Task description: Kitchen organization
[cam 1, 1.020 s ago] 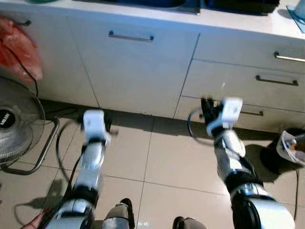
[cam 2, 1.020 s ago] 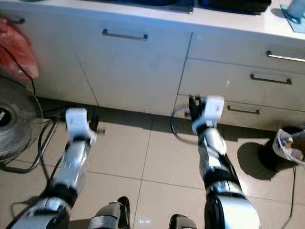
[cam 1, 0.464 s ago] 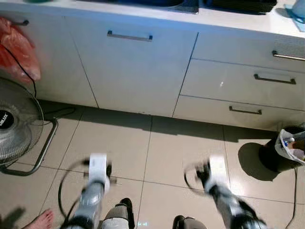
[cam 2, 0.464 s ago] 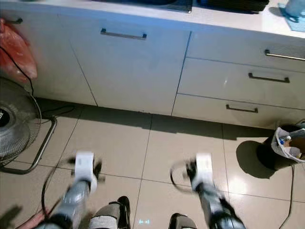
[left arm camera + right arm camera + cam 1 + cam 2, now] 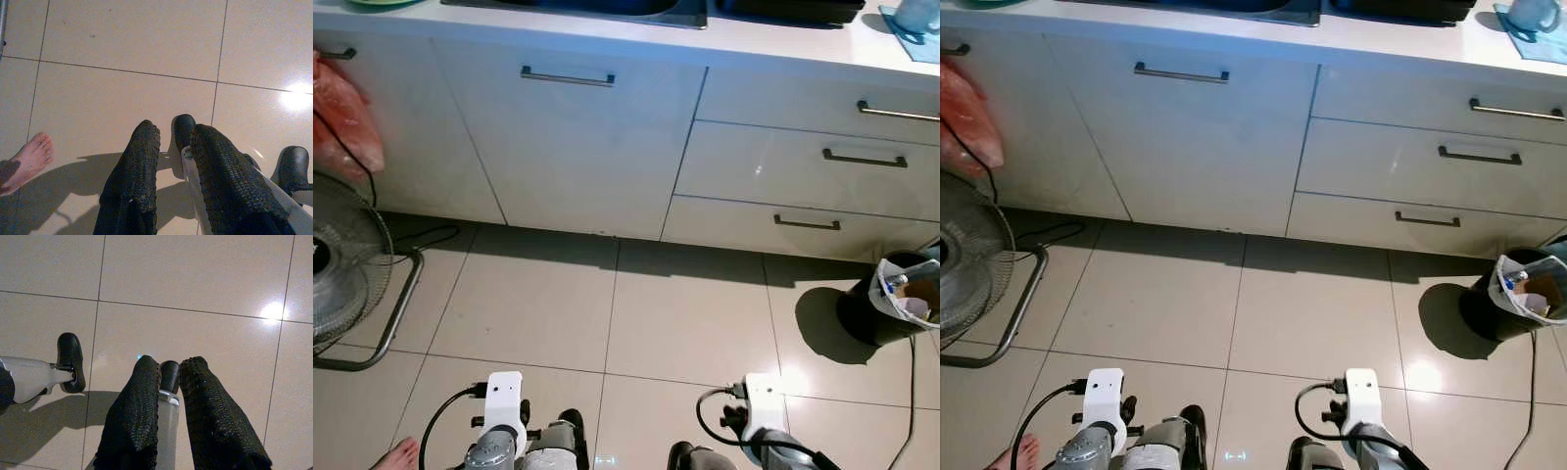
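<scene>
White kitchen cabinets run across the far side under a pale counter [image 5: 783, 34] with a dark sink [image 5: 607, 8]. A cabinet door with a bar handle [image 5: 567, 76] is on the left, and three shut drawers [image 5: 773, 162] are on the right. Both arms hang low over the tiled floor, left wrist [image 5: 504, 397] and right wrist [image 5: 764, 397]. In the left wrist view my left gripper [image 5: 173, 134] points down at the tiles, open and holding nothing. My right gripper [image 5: 168, 367] is also open and holding nothing, above my own feet.
A standing fan [image 5: 342, 274] and a red plastic bag [image 5: 342, 113] are at the left. A black bin with a white liner [image 5: 901, 299] stands at the right, beside a cable on the floor. A person's bare foot [image 5: 29, 159] rests on the tiles by my left side.
Both arms have dropped from in front of the cabinets to hang low by my legs. The camera has shifted slightly.
</scene>
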Controlling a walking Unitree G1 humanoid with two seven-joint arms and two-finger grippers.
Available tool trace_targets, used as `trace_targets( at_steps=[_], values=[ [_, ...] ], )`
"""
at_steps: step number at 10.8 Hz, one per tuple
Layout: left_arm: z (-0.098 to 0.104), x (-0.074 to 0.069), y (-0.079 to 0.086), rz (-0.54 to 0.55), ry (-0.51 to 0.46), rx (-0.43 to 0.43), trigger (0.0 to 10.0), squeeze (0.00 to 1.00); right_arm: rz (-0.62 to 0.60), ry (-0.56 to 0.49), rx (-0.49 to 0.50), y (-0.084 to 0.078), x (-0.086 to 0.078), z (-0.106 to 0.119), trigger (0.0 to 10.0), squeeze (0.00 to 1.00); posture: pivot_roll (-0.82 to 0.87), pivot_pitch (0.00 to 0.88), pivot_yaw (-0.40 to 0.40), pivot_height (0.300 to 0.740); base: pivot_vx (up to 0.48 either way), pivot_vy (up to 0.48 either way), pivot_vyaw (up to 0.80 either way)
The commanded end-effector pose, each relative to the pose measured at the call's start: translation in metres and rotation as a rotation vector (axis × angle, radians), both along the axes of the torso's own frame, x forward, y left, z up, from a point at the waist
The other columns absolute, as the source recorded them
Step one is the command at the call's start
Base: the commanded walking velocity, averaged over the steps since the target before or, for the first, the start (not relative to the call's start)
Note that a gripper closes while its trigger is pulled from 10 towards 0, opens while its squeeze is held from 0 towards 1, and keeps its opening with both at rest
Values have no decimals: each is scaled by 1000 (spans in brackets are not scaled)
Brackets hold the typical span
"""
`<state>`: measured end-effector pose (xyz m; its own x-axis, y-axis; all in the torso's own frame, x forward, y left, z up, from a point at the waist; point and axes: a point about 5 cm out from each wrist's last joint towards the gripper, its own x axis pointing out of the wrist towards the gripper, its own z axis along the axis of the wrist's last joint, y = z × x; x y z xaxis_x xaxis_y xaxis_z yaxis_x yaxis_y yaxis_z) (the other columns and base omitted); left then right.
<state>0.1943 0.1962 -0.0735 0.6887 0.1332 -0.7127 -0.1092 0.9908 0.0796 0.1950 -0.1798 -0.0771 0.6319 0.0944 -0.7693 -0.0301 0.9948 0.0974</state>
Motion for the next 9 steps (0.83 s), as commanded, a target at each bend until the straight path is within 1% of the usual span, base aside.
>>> trace_targets(
  at_steps=[1,2,4,5,6,9],
  values=[
    [-6,-10,1,15,40,1,10000,0,4,27,4,0,-6,-3,10000,0,116,190,-30,740,0,0,0],
    [-6,-11,0,19,43,-7,10000,0,9,31,8,2,-6,-3,10000,0,117,187,-29,740,0,0,0],
    [-7,-12,0,25,51,-16,10000,0,20,42,17,6,-9,-6,10000,0,118,187,-30,740,0,431,0],
    [-9,-16,0,26,69,-16,10000,0,21,46,18,6,-11,-6,10000,0,118,191,-31,740,0,480,0],
    [-14,-26,1,28,104,-14,10000,0,16,50,24,5,-12,-7,10000,0,116,200,-31,740,0,480,0],
    [-10,-18,-2,21,67,-10,10000,0,18,54,31,5,-14,-7,10000,0,119,214,-36,740,0,480,0]
  ],
)
